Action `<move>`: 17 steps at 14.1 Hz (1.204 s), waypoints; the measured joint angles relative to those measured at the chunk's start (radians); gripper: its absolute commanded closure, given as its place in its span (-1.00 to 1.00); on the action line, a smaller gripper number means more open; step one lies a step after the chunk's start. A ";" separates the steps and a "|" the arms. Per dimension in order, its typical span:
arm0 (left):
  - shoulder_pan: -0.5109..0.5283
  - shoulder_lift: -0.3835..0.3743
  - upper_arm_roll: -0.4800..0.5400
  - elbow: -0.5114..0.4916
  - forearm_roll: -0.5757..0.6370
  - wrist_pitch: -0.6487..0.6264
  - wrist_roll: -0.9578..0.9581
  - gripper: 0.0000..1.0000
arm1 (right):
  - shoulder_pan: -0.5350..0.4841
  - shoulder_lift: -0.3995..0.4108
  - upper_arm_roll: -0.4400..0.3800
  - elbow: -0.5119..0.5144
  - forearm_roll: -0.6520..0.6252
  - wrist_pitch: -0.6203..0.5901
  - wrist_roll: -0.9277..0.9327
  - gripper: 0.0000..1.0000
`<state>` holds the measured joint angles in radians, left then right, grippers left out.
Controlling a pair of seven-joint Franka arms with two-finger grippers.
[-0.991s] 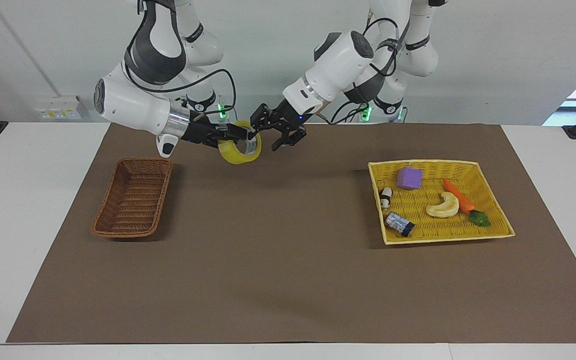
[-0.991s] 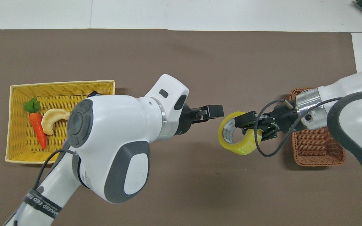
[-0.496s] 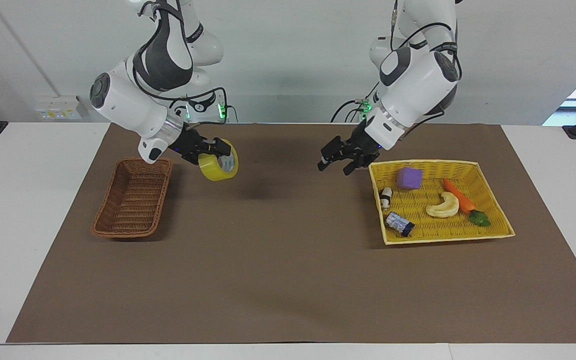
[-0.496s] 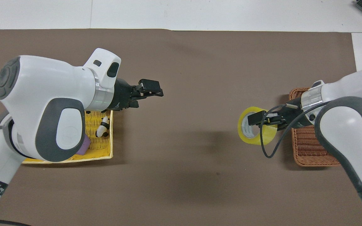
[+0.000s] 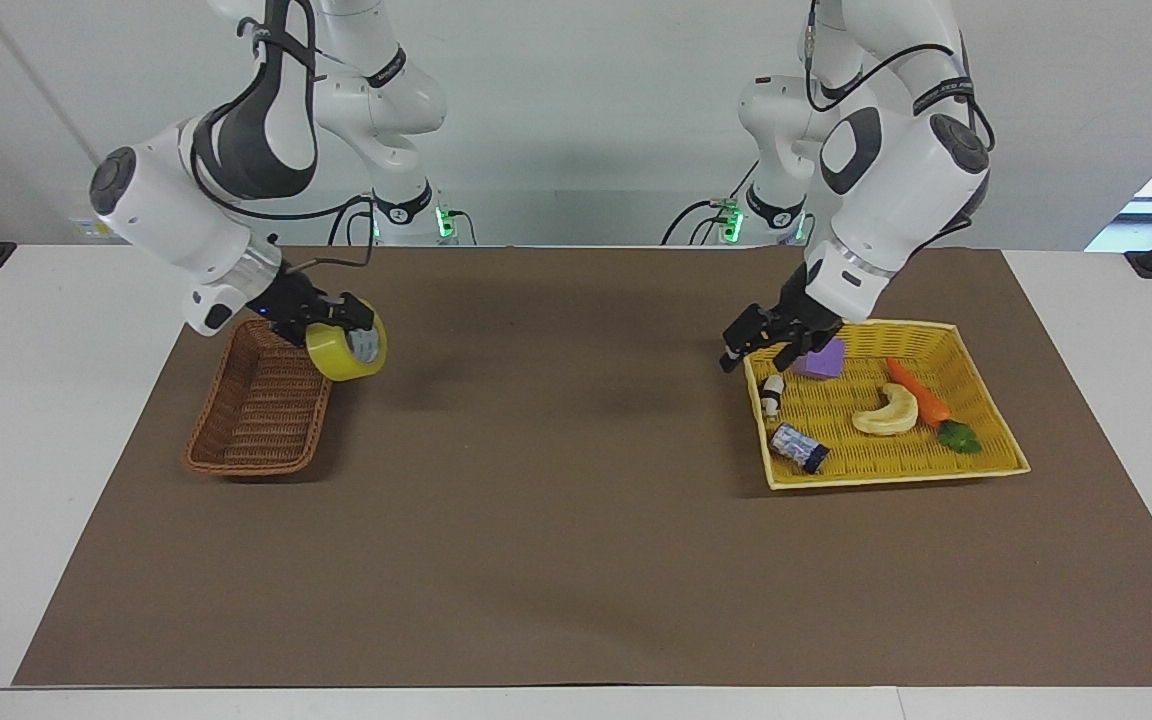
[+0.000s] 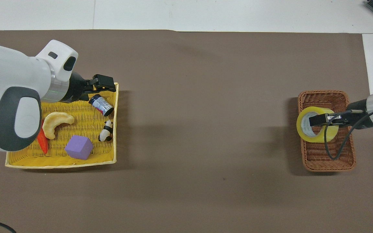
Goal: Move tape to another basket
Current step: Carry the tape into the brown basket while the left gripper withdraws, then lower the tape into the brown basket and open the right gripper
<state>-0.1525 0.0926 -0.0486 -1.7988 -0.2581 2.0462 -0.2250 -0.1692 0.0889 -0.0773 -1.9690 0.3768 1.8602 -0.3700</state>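
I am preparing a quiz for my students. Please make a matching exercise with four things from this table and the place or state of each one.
Things:
1. tape
2. purple block
3. brown basket
4. left pincer

Places or states:
A. lies in the yellow basket
B. held in the air by the right pincer, over the brown basket's edge
C. open, holding nothing, above a corner of the yellow basket
D. stands on the mat with nothing inside

Pairs: 1-B, 2-A, 3-D, 4-C

Yellow tray-basket [image 5: 986,462] holds purple cube [image 6: 79,147], carrot [image 5: 920,391], pale crescent [image 5: 888,412] (beside carrot); panda figurine [image 6: 107,130].
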 measured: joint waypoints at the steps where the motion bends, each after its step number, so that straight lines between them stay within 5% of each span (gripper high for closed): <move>1: 0.044 -0.001 0.000 0.007 0.013 -0.028 0.089 -1.00 | -0.025 0.029 0.000 -0.001 0.000 0.018 -0.034 1.00; 6: 0.157 -0.014 -0.002 0.139 0.230 -0.264 0.290 -1.00 | -0.074 0.102 0.001 -0.001 -0.001 0.037 -0.101 1.00; 11: 0.156 -0.023 -0.018 0.274 0.273 -0.498 0.290 -1.00 | -0.077 0.102 0.002 -0.007 -0.001 0.037 -0.102 1.00; 12: 0.156 -0.027 -0.017 0.282 0.273 -0.511 0.290 -1.00 | -0.078 0.104 0.002 -0.010 -0.001 0.037 -0.109 0.42; 13: 0.156 -0.033 -0.017 0.286 0.273 -0.514 0.290 -1.00 | -0.081 0.109 0.002 -0.013 -0.001 0.037 -0.121 -0.56; 14: 0.156 -0.038 -0.016 0.286 0.273 -0.514 0.290 -1.00 | -0.085 0.115 0.002 -0.015 -0.001 0.037 -0.132 -1.00; 17: 0.157 -0.042 -0.012 0.286 0.273 -0.514 0.289 -1.00 | -0.091 0.125 0.001 -0.014 -0.001 0.037 -0.136 -1.00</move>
<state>0.0046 0.0510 -0.0606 -1.5126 0.0150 1.5319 0.0645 -0.2607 0.2139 -0.0760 -1.9833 0.3763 1.8977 -0.5063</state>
